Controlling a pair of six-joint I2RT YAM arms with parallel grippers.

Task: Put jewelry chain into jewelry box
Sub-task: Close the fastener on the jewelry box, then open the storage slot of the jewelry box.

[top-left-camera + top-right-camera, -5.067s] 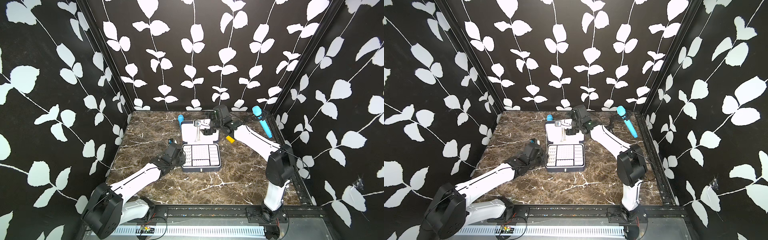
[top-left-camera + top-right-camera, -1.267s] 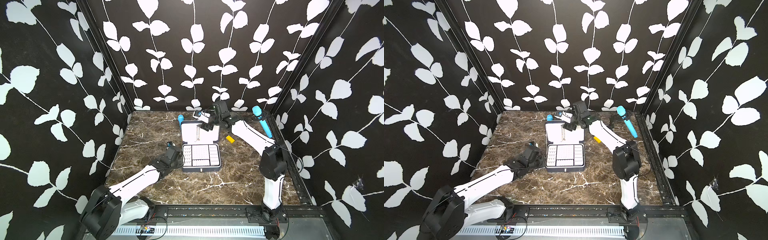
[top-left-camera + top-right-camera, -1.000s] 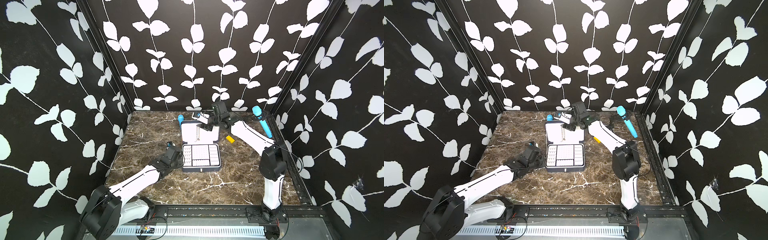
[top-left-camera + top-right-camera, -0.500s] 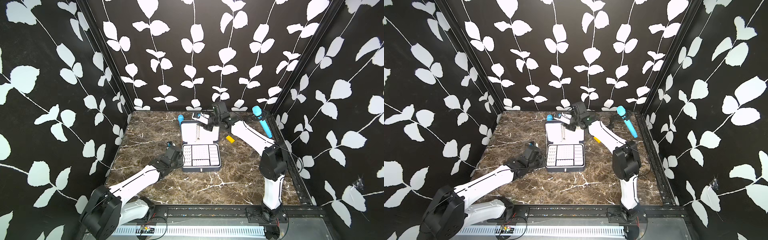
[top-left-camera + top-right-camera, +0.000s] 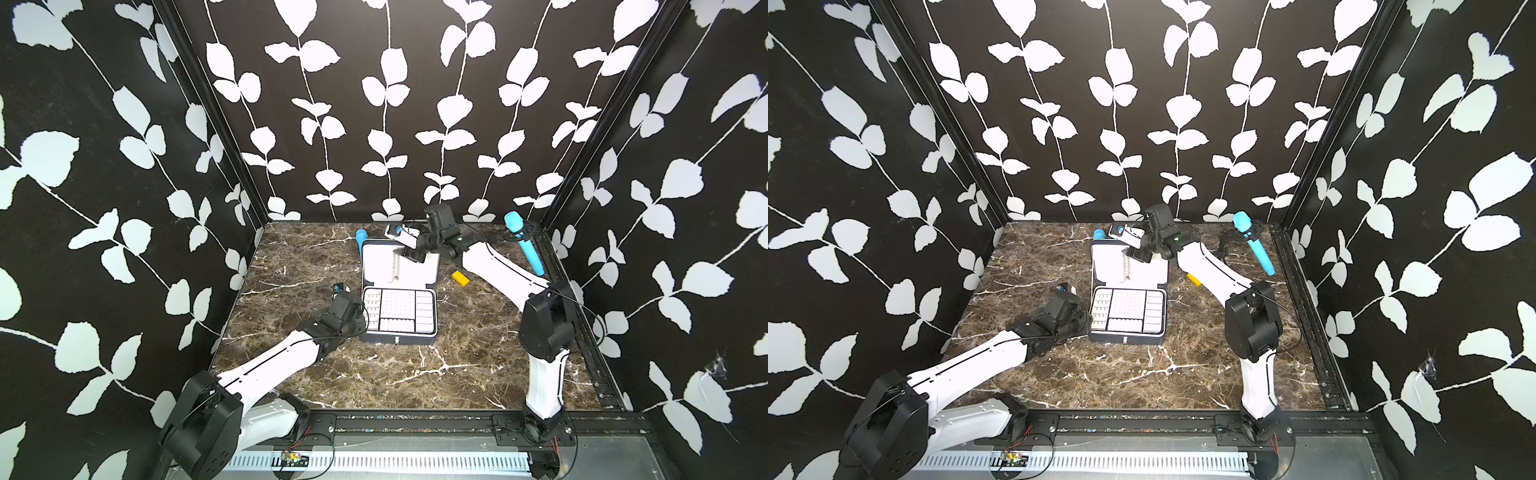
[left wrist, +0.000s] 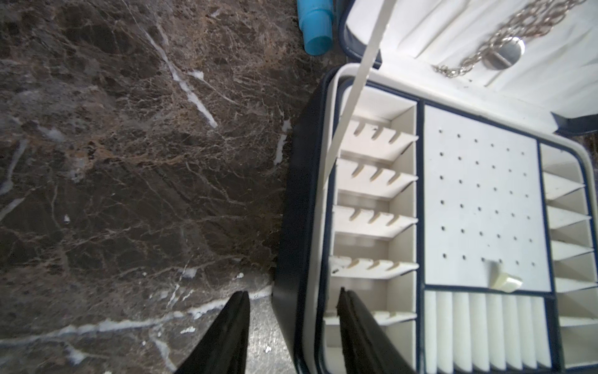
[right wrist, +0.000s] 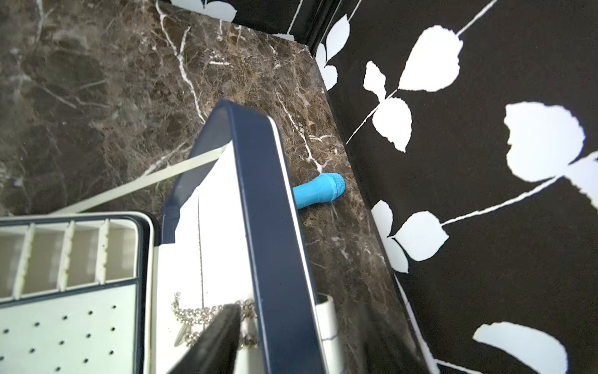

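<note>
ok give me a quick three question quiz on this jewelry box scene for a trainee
1. True or false: the jewelry chain lies in the white tray of the jewelry box.
2. What stands between the fingers of the left gripper? A) the box's side wall B) the chain C) a blue microphone
3. What colour is the small block beside the box?
Key: 1 false, it lies on the lining of the open lid. 2 A. 3 yellow.

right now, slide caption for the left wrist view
Left gripper straddles a wall of the open navy hinged jewelry box; silvery metal link chain rests on white lid lining.
</note>
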